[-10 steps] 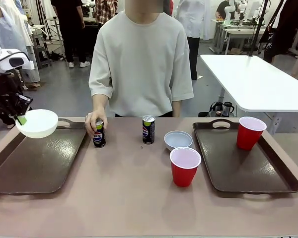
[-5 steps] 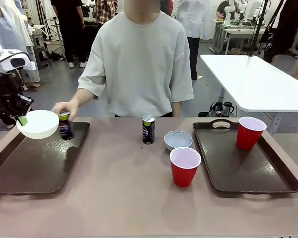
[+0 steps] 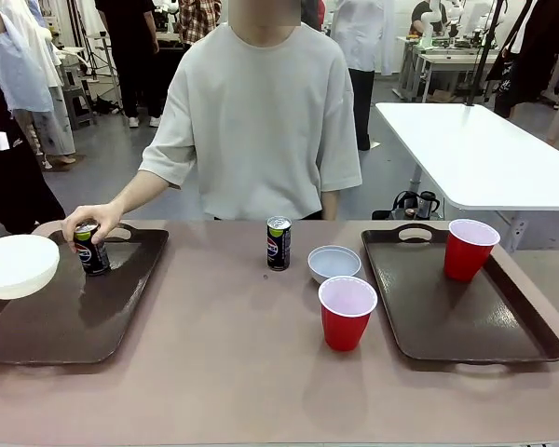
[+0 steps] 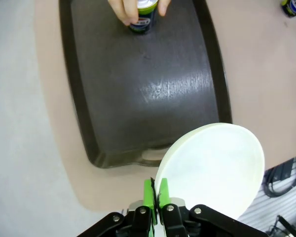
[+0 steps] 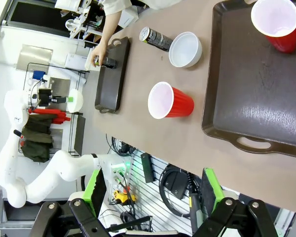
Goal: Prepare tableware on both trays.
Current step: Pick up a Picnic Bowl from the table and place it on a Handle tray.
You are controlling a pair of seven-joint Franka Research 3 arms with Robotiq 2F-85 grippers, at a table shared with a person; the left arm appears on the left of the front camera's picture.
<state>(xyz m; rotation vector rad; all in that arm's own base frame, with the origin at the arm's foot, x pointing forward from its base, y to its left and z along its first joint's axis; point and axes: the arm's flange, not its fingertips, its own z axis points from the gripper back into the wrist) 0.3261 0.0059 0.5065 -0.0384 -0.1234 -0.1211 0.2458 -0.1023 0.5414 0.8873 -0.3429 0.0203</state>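
Front view, left to right, with the lone Pepsi can (image 3: 279, 244) standing upright on the bare tabletop (image 3: 214, 372) as your marker. Farthest to its left, your left gripper (image 4: 155, 191) has its green pads pressed together on the rim of a white bowl (image 3: 17, 265), pinching it at the outer edge of the left tray (image 3: 65, 317). Nearer the marker can, but well to its left, the person's hand (image 3: 88, 222) grips a second Pepsi can (image 3: 93, 253), upright at that tray's far end beside the cut-out handle. Just right of the marker can, a second white bowl (image 3: 334, 264) sits mouth up on the table. Right of the marker and nearer to you, a red cup (image 3: 347, 313) stands upright on the table, close to that bowl. Farther right of the marker lies the right tray (image 3: 456, 321), with another red cup (image 3: 470, 249) upright at its far end. Your right gripper (image 5: 153, 190), seen in the right wrist view, looks at a slant across the table, fingers spread wide with nothing between them.
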